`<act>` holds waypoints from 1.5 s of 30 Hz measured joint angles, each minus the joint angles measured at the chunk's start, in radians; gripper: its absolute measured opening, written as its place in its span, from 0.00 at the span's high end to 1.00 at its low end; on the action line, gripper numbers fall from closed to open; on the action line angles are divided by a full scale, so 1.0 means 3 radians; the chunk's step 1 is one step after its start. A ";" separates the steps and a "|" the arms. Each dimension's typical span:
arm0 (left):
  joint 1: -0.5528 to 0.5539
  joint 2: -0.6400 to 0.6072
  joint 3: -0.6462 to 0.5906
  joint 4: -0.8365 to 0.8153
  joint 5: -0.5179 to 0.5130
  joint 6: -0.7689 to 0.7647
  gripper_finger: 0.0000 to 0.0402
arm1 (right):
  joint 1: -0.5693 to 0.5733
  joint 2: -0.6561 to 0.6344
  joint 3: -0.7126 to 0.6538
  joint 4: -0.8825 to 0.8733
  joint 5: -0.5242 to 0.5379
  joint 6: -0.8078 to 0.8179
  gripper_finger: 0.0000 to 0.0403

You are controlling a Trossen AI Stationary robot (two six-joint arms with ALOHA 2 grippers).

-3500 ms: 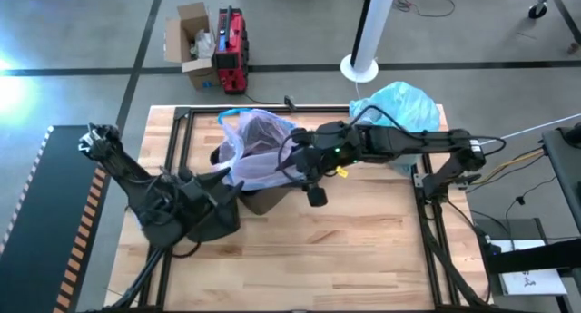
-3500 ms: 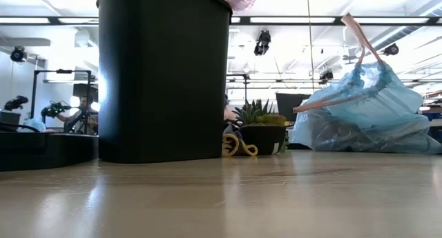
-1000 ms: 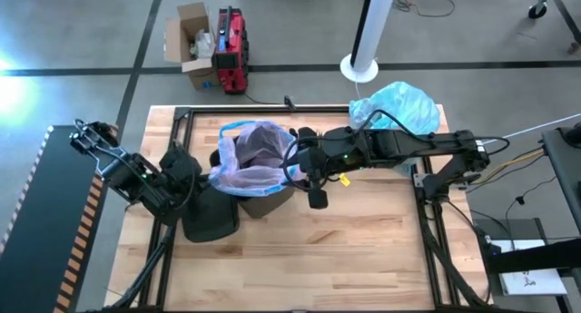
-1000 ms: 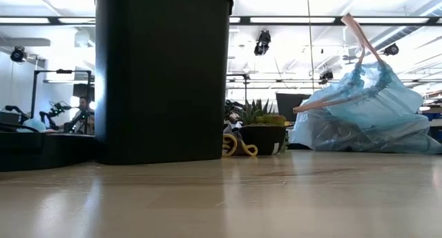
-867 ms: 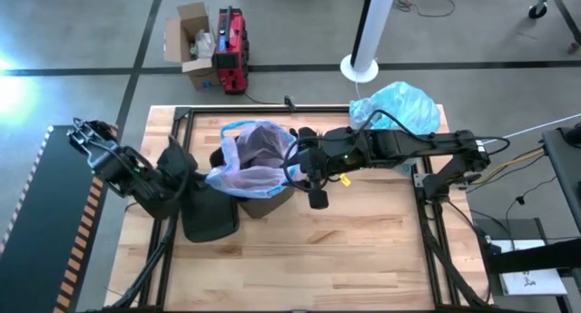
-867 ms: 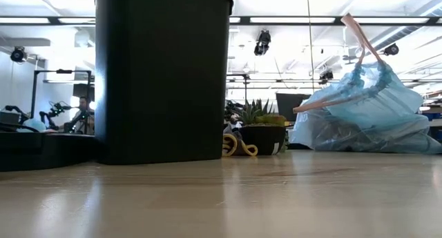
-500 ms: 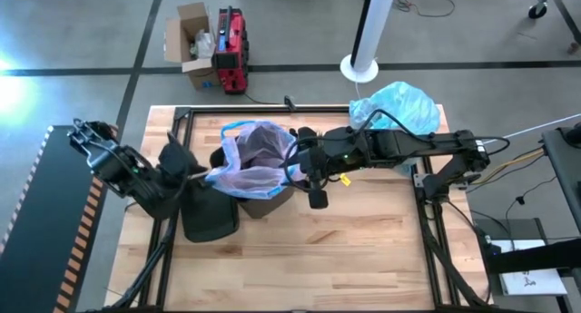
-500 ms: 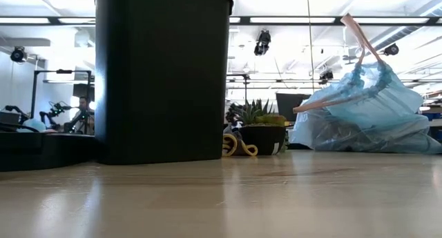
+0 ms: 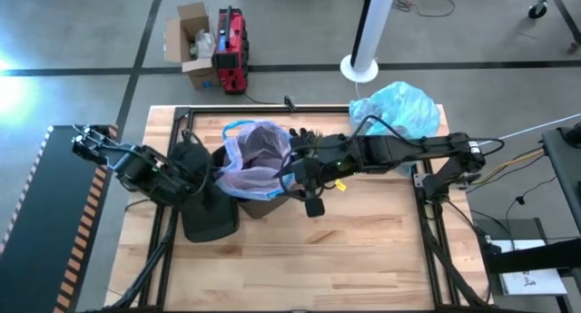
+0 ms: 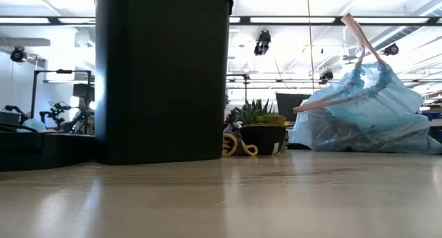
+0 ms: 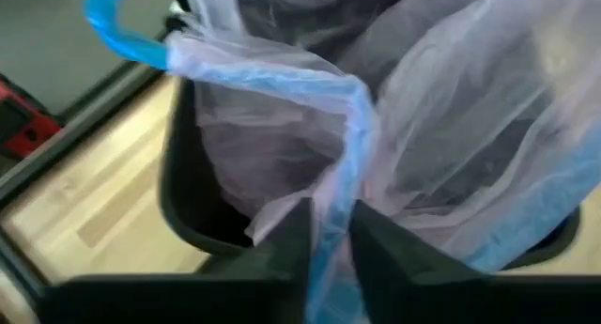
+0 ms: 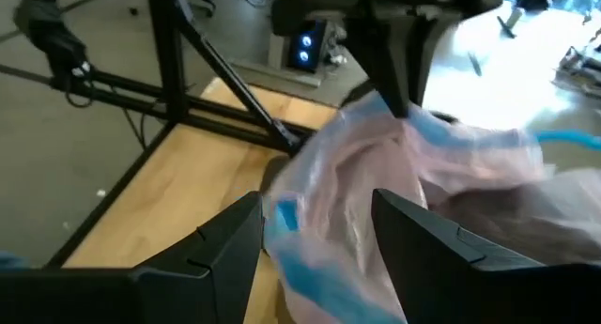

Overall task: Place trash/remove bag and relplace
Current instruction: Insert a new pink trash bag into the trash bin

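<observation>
— How many bags, bins?
— Two bags, one black bin (image 9: 259, 202): a pinkish-lilac liner (image 9: 257, 154) in it, the blue-teal bag (image 9: 399, 109) at the table's far right edge.
— Grippers?
— Two. Left gripper (image 11: 329, 238) pinches the liner's blue-edged rim; right gripper (image 12: 315, 232) straddles its opposite rim.

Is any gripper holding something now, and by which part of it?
Only the left gripper holds the pink liner by its rim, at the blue drawstring edge; right gripper is part open around the opposite side.
</observation>
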 joint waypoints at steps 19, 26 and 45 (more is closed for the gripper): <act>0.0235 -0.0621 -0.0204 -0.0242 -0.0050 -0.1062 1.00 | 0.0053 0.0512 -0.0009 0.0302 0.0006 -0.0101 0.53; 0.0250 -0.0886 -0.0726 -0.0141 -0.0157 -0.1447 1.00 | 0.0186 0.0490 -0.0008 0.0309 0.0003 -0.0083 0.53; 0.0251 -0.1236 -0.1394 0.0732 -0.0303 -0.1271 1.00 | 0.0230 0.0386 -0.0005 0.0361 0.0198 -0.0243 0.53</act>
